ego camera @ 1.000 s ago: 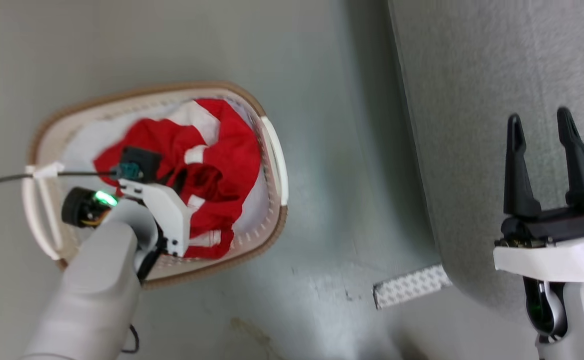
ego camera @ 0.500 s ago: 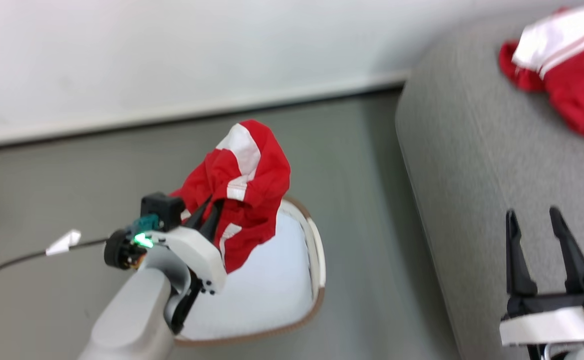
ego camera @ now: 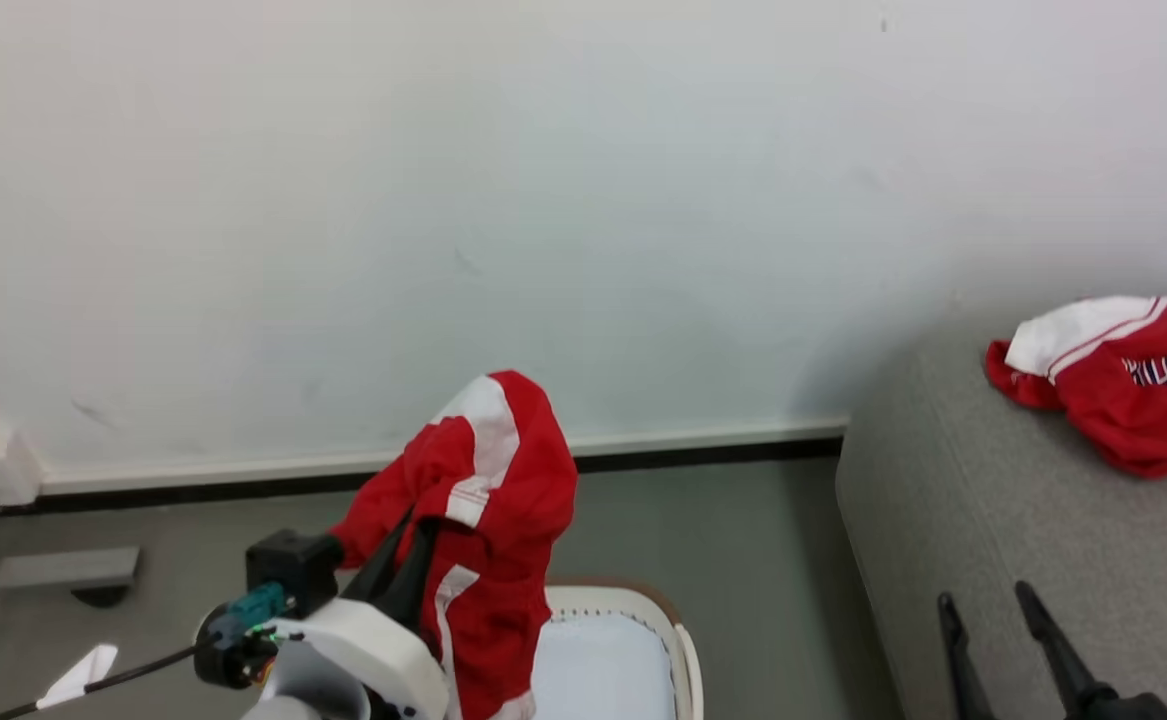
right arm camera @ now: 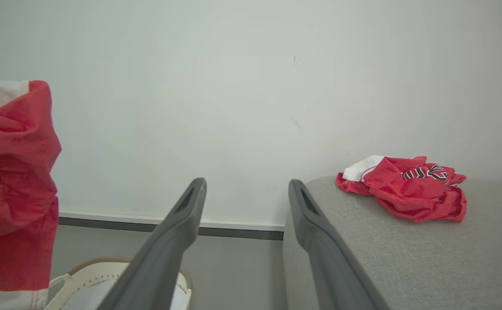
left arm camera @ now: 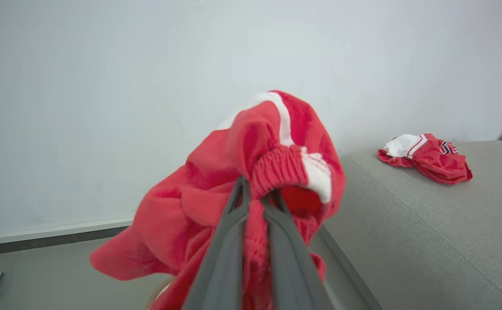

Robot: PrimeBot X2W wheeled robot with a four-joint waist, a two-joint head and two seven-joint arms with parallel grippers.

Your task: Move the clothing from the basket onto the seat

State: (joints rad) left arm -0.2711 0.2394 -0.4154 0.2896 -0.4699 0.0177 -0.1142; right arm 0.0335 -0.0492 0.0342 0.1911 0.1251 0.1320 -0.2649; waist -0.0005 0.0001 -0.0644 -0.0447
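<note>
Mid-carry: left gripper [ego camera: 408, 555] clamped on red garment [ego camera: 503, 470], above basket [ego camera: 678, 640];
seat [ego camera: 943, 520] lies to its right; right gripper [ego camera: 983, 597] nearer, jaws spread, empty.

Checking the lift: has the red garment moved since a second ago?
Yes, upward: the garment lay in the basket, now hangs from the left claw above its rim.

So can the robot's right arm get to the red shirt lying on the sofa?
Probably yes. The right arm has open, empty jaws, and only bare sofa lies between them and the red shirt. It may need to stretch forward.
</note>
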